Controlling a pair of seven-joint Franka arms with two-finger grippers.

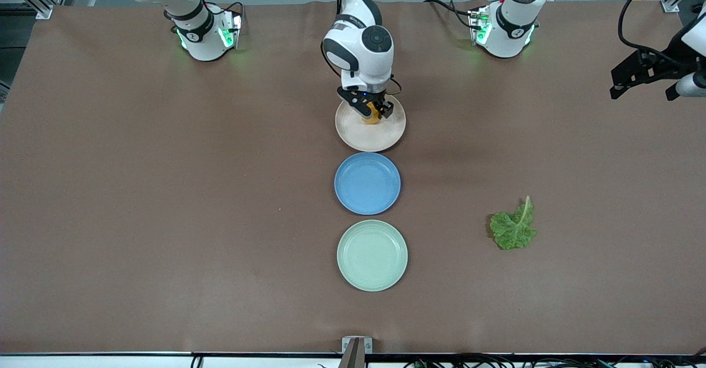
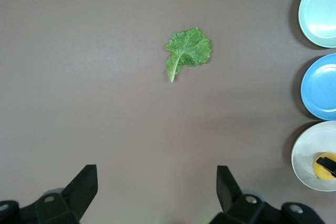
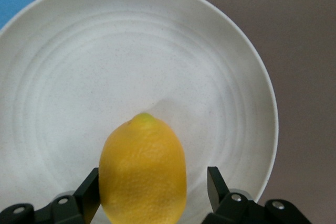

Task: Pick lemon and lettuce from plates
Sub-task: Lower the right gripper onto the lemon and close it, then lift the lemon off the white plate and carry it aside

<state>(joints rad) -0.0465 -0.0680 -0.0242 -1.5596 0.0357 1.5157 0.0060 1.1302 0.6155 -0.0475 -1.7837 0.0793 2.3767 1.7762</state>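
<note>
Tabletop (image 1: 165, 219): matt brown covering, looks like cloth or paper, faint creases. Beige plate (image 3: 131, 66): matt, finely speckled, faint concentric ridges. Blue plate (image 1: 367, 183) and mint plate (image 1: 372, 255): smooth, slight sheen. Lemon (image 3: 143, 169): pitted, dimpled skin, low gloss. Lettuce (image 1: 513, 228): crinkled, matt leaf. Right hand (image 3: 152, 192) fingers (image 3: 220, 190): black matt plastic. Arm shells: glossy white plastic.

Yellow lemon (image 3: 143, 169), green lettuce (image 1: 513, 227), beige plate (image 1: 370, 136).

Lemon (image 1: 372, 116) mostly hidden under right pincer (image 1: 374, 109), blue plate (image 2: 321, 86) cut by frame edge
</note>
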